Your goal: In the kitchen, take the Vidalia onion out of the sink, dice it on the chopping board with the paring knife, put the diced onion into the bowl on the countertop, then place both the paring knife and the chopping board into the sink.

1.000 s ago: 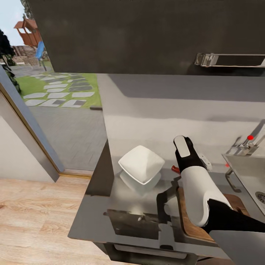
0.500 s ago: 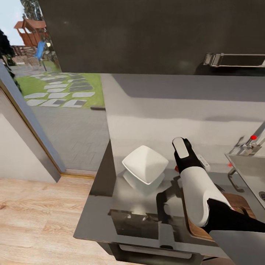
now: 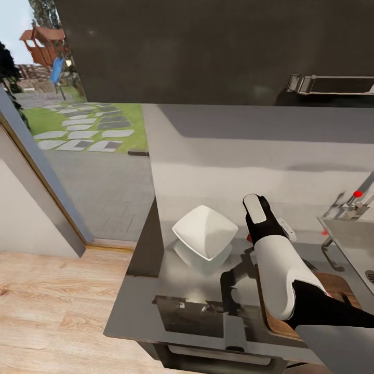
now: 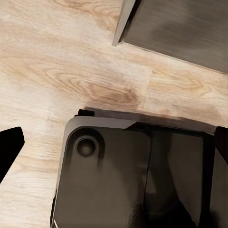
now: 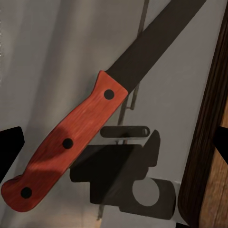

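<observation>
The paring knife (image 5: pixel 66 142), red-handled with a dark blade, lies flat on the glossy grey countertop (image 3: pixel 208 291) right under my open right gripper (image 5: pixel 116 145). The dark brown chopping board (image 5: pixel 204 156) lies beside it. From the head camera, my right arm (image 3: pixel 275 259) reaches over the chopping board (image 3: pixel 335 285) and covers most of the knife, leaving a red sliver (image 3: pixel 249 238). The white squarish bowl (image 3: pixel 205 231) sits left of the arm. The sink (image 3: pixel 348 239) is at the right edge. The Vidalia onion is out of view. My left gripper (image 4: pixel 114 142) hangs open above the wooden floor.
A chrome tap with a red-tipped lever (image 3: pixel 354 200) stands behind the sink. The countertop ends at its left edge (image 3: pixel 145 249), with wooden floor (image 3: pixel 52 311) below and an open doorway to a garden beyond. My dark base (image 4: pixel 128 180) is under the left gripper.
The whole head view shifted slightly to the right a second ago, so the camera moved. Over the last half second nothing has visibly moved.
</observation>
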